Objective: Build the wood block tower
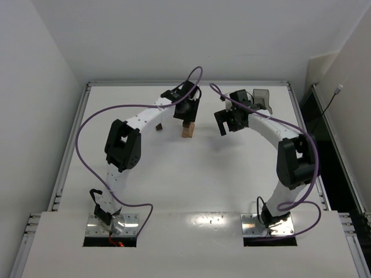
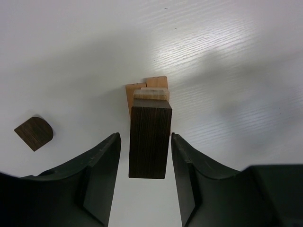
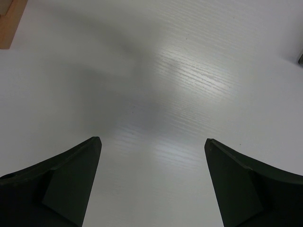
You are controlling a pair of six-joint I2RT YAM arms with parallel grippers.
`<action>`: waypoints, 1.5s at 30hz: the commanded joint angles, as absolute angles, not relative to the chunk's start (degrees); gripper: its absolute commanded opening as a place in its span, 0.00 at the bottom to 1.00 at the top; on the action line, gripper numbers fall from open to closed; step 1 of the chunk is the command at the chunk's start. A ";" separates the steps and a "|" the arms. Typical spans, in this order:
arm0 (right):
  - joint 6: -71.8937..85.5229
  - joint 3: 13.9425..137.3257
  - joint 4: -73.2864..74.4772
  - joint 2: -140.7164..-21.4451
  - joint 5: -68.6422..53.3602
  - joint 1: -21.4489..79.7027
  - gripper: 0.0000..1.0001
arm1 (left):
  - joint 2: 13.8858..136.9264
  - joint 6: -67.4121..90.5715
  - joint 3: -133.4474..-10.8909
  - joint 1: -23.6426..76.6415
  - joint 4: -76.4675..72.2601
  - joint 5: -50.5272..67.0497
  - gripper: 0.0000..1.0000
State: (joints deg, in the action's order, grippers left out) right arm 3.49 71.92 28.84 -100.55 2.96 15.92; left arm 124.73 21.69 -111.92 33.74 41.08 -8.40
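The white table [image 1: 174, 185] fills the scene, boxed in by pale walls. The left arm [image 1: 123, 145] curves from its near-left base up to the far middle of the table. The right arm [image 1: 293, 162] mirrors it from the near-right base, and a purple cable [image 1: 78, 145] loops beside each.

A translucent grey tray [image 1: 264, 99] stands at the far right, just behind the right arm's wrist.

The tower [image 1: 188, 131] stands at the far middle of the table, directly below the left gripper [image 1: 186, 110] and a little to the left of the right gripper [image 1: 226, 124]. In the left wrist view it is a narrow stack, with tan blocks [image 2: 147, 92] below and a dark brown block [image 2: 149, 142] on top.

The left gripper [image 2: 145, 135] straddles that top block. One finger [image 2: 102, 175] is on each side, and a strip of white table shows between block and finger on both sides, so the grip is released and nothing is held.

The right gripper [image 3: 152, 139] hangs over bare table with its jaws spread wide and nothing between them. A tan wooden edge [image 3: 9, 23] shows at the top left corner of its view. What the dark sliver at the right border is, I cannot tell.

A half-round dark brown piece [image 2: 34, 133] lies flat on the table to the left of the tower, apart from it, close to the left arm's forearm [image 1: 158, 126]. Nothing lies between the two grippers except open table.
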 commanded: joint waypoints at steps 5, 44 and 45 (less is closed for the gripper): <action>3.43 73.48 27.60 -100.28 2.90 15.82 0.88 | 120.76 21.18 -114.52 34.80 40.43 -10.99 0.53; -0.18 70.31 27.07 -94.57 -1.32 15.82 0.88 | 80.16 -52.64 -50.37 12.92 10.65 2.46 0.57; -0.18 70.31 27.07 -94.57 -1.32 15.82 0.88 | 80.16 -53.34 -49.06 12.92 9.33 2.46 0.59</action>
